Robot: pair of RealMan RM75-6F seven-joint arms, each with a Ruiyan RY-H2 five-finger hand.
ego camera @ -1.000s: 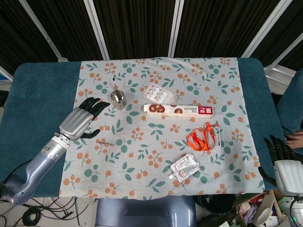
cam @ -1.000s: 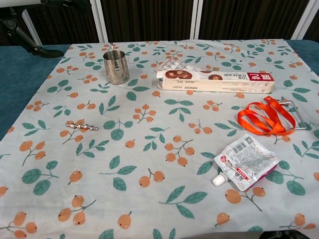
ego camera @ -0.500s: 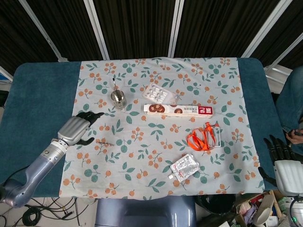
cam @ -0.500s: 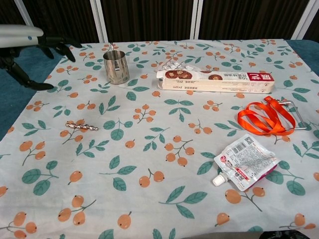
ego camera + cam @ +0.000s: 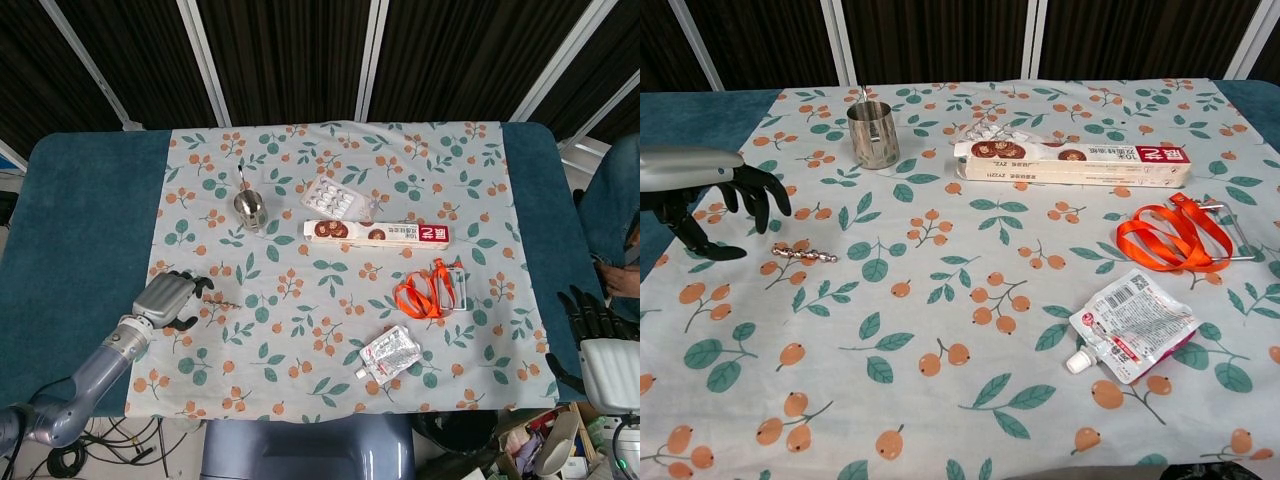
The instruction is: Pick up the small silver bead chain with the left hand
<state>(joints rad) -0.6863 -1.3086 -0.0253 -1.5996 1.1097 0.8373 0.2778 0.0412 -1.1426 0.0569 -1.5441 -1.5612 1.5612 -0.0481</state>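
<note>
Bead chain (image 5: 806, 254) lay flat and straight on the floral cloth (image 5: 970, 330), toward the 8 o'clock side of the tabletop (image 5: 85, 200) in the head view, free of any hold. By its look it was judged light, limp along its length and slippery in the beads; a pinch across the middle would likely keep both ends from swinging. Lying low on soft fabric, it may call for the fingertips to press into the cloth to get under it.

Left hand (image 5: 715, 200) hovered just beside the chain at 9 o'clock of it, fingers apart and curled downward, holding nothing, thumb low near the cloth. Right hand (image 5: 600, 350) rested at the far 4 o'clock edge, fingers spread, holding nothing.

Steel cup (image 5: 873, 134) stood well apart at 1 o'clock of the chain. Long carton (image 5: 1072, 162), orange ribbon (image 5: 1170, 240) and pouch (image 5: 1133, 322) lay farther off toward 3 o'clock. Dark slatted panels (image 5: 300, 50) closed off the room behind.
</note>
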